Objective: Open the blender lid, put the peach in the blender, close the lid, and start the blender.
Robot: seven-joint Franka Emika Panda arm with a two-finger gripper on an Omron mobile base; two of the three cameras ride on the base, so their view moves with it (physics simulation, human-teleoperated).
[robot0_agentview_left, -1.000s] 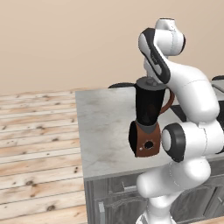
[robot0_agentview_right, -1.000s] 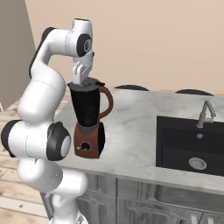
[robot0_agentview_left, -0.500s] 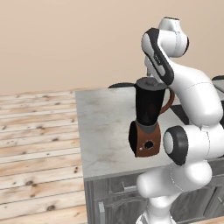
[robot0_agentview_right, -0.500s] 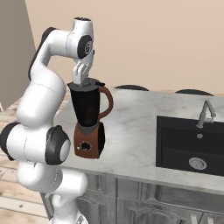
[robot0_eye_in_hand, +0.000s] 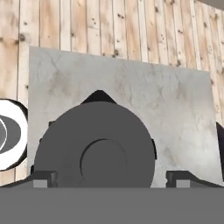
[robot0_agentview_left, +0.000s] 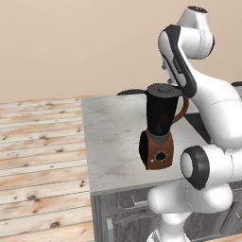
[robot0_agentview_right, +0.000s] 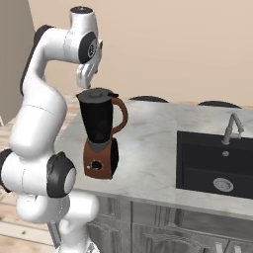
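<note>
The blender (robot0_agentview_right: pixel 100 136) stands near the front edge of the table (robot0_agentview_left: pixel 111 137), and the blender lid (robot0_eye_in_hand: pixel 95 151) sits flat on the jar's rim, seen from straight above in the hand view with its raised centre roughly between the two finger tips. The gripper (robot0_eye_in_hand: pixel 110 178) hangs just above it with its jaws spread wide, one tip on each side of the lid, holding nothing. Whether the peach is already inside the dark jar cannot be told. If the lid is now shut for good, the step in hand is likely starting the blender, and that calls for clearing the lid straight up first, so the fingers do not drag it off its seat. Then the hand should swing down past the reddish-brown handle (robot0_agentview_right: pixel 120 114) to the round black knob (robot0_agentview_right: pixel 97 165) on the base, approaching squarely.
</note>
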